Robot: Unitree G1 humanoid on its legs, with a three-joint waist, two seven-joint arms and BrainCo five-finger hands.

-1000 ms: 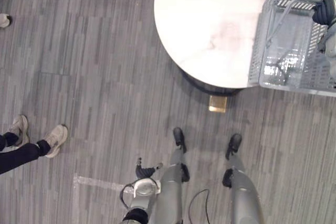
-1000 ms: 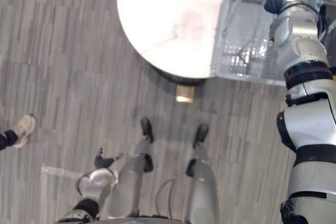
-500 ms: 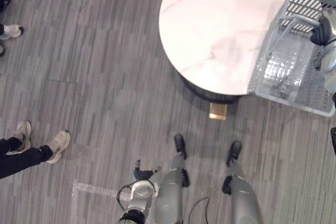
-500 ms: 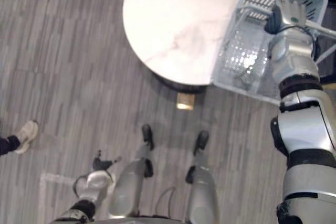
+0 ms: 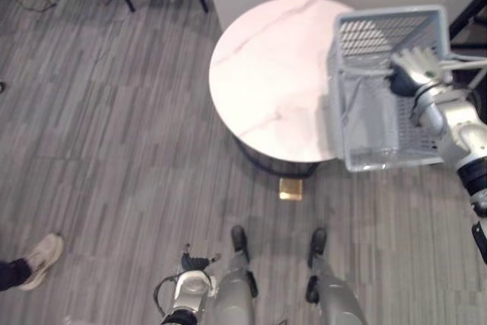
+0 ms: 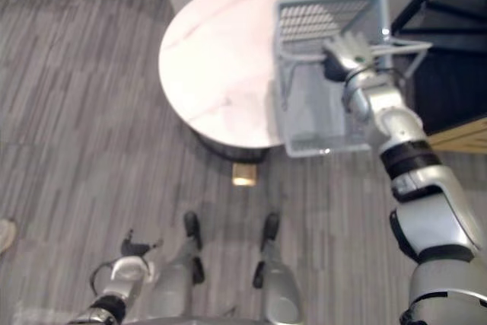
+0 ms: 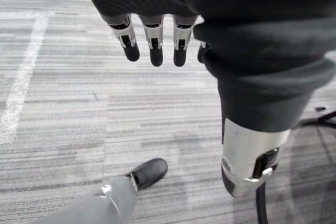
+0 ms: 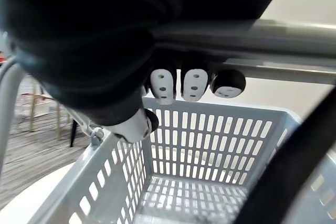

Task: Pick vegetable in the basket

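The basket (image 5: 384,161), a grey slotted one, hangs from the right hand (image 6: 346,52), with part of it over the right edge of the round white surface (image 5: 262,74) and the rest out over the floor. I cannot tell whether its bottom touches the surface. The fingers (image 8: 191,84) are curled over the bar of the handle (image 8: 294,30) and grip it near the middle, the thumb tucked beneath. The slotted bottom looks bare where the right wrist view looks in, so I judge the collecting not yet begun. The main risk is a swing: held by one bar, the basket could tip or sway if the arm moves sharply, and its wall could knock the rim of the surface. If it is set down this far over the edge and released, it could drop to the floor. The left hand (image 7: 152,43) hangs low beside the leg, fingers straight and holding nothing, well apart from the basket and unable to steady it. A person's shoe (image 5: 42,253) shows on the floor at the left, so a wide turn that way would need care.
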